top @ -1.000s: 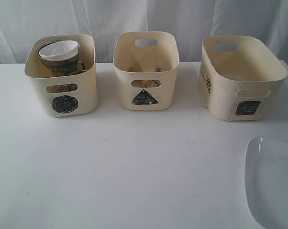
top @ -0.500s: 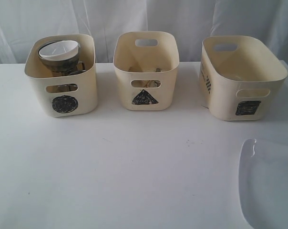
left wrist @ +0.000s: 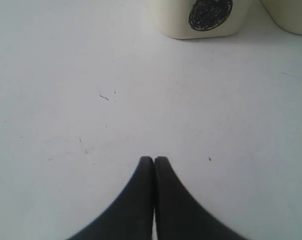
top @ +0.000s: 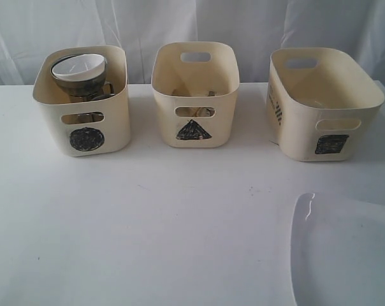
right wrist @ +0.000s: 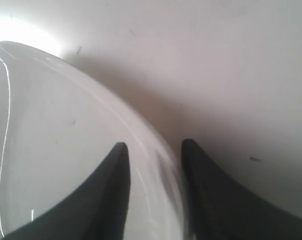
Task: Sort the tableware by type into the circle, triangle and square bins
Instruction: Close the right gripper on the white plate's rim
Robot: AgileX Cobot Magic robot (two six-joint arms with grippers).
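Gripper status, right arm: the right gripper [right wrist: 154,144] straddles the rim of the large white plate [right wrist: 56,150]. One finger lies over the plate's inner face and the other outside the rim, with the raised edge running through the gap between them. The jaws stand part-way closed. Whether the pads already press on the rim cannot be told, so treat the hold as unconfirmed. The rim is probably the only part of so wide and shallow a piece that narrow jaws can span, which would explain the edge-on approach.

Gripper status, left arm: the left gripper [left wrist: 154,160] is fully closed, fingertips touching, with nothing between them. It hangs over bare table [left wrist: 91,125], and the circle bin [left wrist: 176,22] stands well ahead of its fingertips. This reads as a parked pose that leaves the work area to the other arm.

Bins: the circle bin carries a white bowl [top: 81,65] nested in a dark bowl [top: 84,84]. The triangle bin [top: 225,127] holds small items too dim to identify. The square bin [top: 304,127], the widest, is the one nearest the plate.

Step in hand, as judged: secure the plate, then carry it to the square bin. Because it is gripped at one edge, the plate may pivot in the jaws.
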